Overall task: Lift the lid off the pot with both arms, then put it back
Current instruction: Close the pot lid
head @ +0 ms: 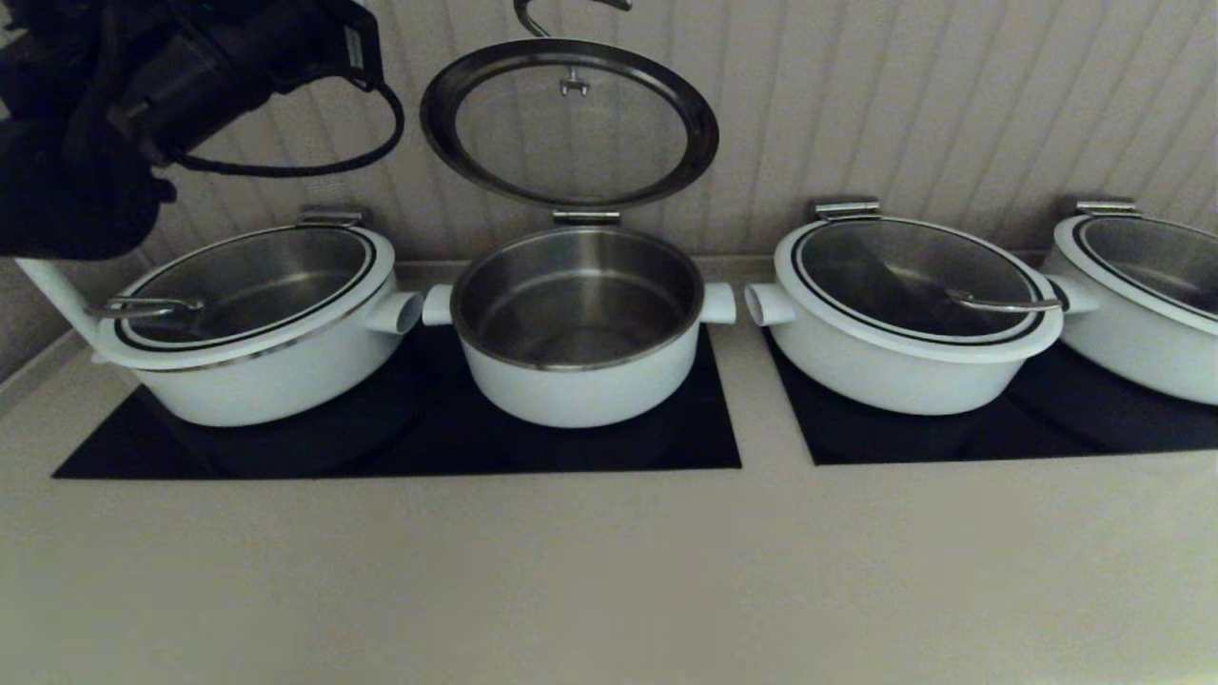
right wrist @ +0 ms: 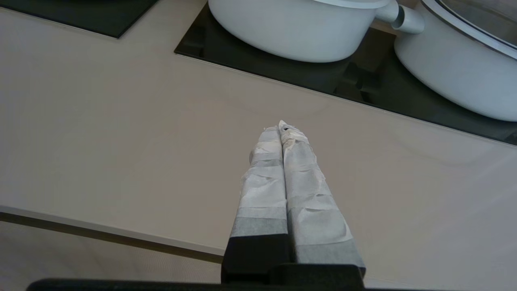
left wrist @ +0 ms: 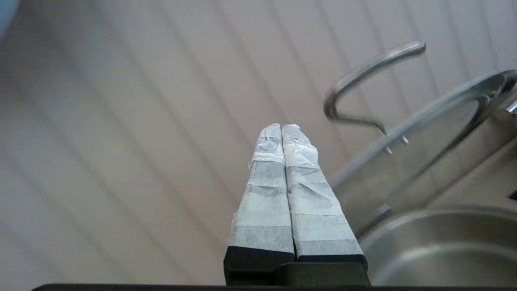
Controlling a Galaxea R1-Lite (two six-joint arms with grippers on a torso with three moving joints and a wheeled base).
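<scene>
Left arm (head: pixel 162 86) sits high at the upper left of the head view, a dark mass with a looping cable; its tool is not visible there. The right arm does not appear in the head view at all.

The pot (head: pixel 580 328) stands uncovered on the black hob panel (head: pixel 400 447), steel inside showing, stubby white handles out to each side. The lid (head: pixel 569 124) is tipped up on its hinge behind the pot, near upright against the ribbed wall (head: pixel 952 105). Its steel handle is cut off by the top edge of the head view; only a curl of it shows.

Left wrist view supplies what the head view lacks: left tool (left wrist: pixel 281 128), taped fingers pressed together, holding nothing, in the air beside the raised lid (left wrist: pixel 424 137). The arched handle (left wrist: pixel 363 87) is seen whole here, apart from the fingertips. The pot's rim (left wrist: pixel 440 238) shows only in part.

Right wrist view: right tool (right wrist: pixel 280 129), fingers pressed together, empty, low over the bare counter (right wrist: pixel 121 121) near its front edge. Two wider white pots (right wrist: pixel 299 32) on a second hob panel lie ahead of it, cut off by the frame. The task pot is not visible in this view.
</scene>
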